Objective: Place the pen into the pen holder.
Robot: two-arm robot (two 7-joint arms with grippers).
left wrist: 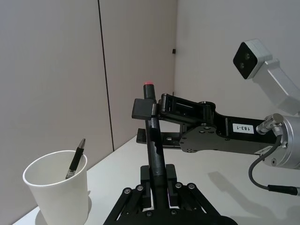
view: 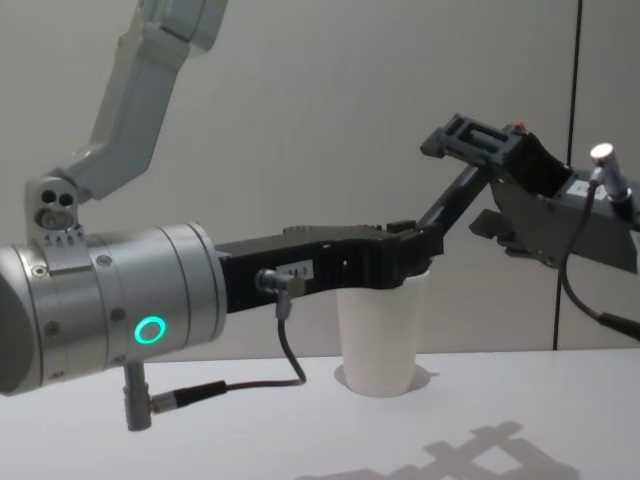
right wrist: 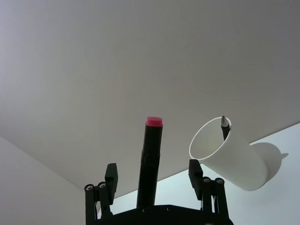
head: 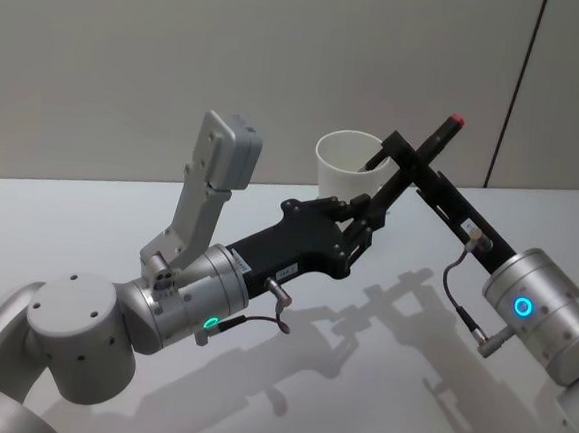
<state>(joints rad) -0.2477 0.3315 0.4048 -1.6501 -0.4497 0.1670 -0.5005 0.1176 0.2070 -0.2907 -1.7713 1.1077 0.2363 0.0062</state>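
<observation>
Two pincers meet on the red-capped pen (left wrist: 153, 136): left pincer (left wrist: 158, 177) clamps its base, right pincer (right wrist: 152, 169) stands wide around it, likely a handover.

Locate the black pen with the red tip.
Head view: the pen is held aloft by the left gripper, just right of the paper cup, its upper part between the open fingers of the right gripper.

Bright, soft light is being thrown down from overhead. Broken grey shadows (head: 393, 307) are laid on the counter (head: 118, 223) below the left pincer (head: 367, 215) and right pincer (head: 415, 151); a mild sheen is caught on the wrist housings (head: 188, 294) behind them.
</observation>
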